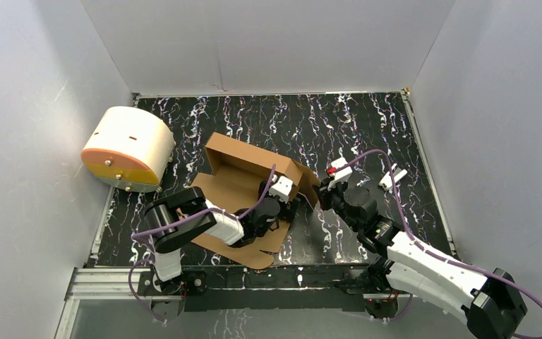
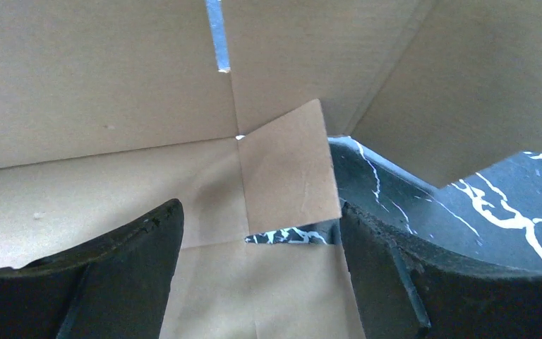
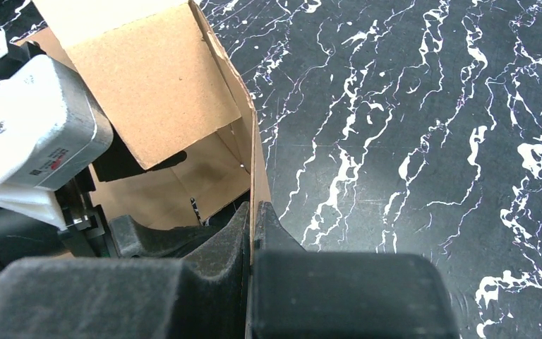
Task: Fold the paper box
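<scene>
Your right gripper [image 3: 253,212] is clamped on the upright side wall of the paper box [image 1: 236,180] — fingers nearly together, with only the cardboard edge between them. Your left gripper [image 2: 254,240] sits inside the box, jaws wide apart and holding nothing. A small inner flap [image 2: 286,169] lies just ahead of the gap. The box rests half-erected on the marbled table [image 1: 395,120] — well apart from the cream cylinder [image 1: 130,145].
</scene>
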You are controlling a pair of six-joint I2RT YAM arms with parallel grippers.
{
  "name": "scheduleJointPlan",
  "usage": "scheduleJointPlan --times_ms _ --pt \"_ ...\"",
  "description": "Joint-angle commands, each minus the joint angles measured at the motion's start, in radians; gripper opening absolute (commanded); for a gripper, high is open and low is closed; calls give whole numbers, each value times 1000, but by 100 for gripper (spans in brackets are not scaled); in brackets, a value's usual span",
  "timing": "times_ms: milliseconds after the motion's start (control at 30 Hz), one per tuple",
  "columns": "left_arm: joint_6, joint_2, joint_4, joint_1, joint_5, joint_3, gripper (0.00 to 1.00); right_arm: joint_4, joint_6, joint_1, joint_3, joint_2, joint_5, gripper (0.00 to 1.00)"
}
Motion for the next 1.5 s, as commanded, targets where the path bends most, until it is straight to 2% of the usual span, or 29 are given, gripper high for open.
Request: scheduleJointPlan --times_ms 0,233,467,733,933,1067,1133,1233,1333,1467 --pt "33 38 143 -4 -133 37 78 68 10 0 8 -14 -4 2" --pt "8 4 197 -2 -243 9 71 54 2 -1 3 -21 8 2" --pt "-32 -57 196 9 -262 -19 66 54 -5 0 -4 -36 26 1" --pt "-100 -74 194 41 -215 -76 65 75 -10 -1 -4 -37 -14 4" --pt "-182 -63 189 67 -167 -112 63 77 -64 -1 2 -53 -84 13" --pt "-205 -51 180 79 -130 -113 63 17 -94 -1 43 -76 -125 25" --pt "-215 -44 177 84 -117 -115 63 -65 -101 -1 96 -92 -128 32" --pt "-236 -32 173 92 -98 -120 63 -177 -97 -2 166 -108 -52 39" --pt "-248 -20 173 98 -81 -121 63 -265 -89 -1 208 -112 74 40" --pt "-260 -9 174 103 -68 -124 63 -275 -76 -2 203 -125 204 41"
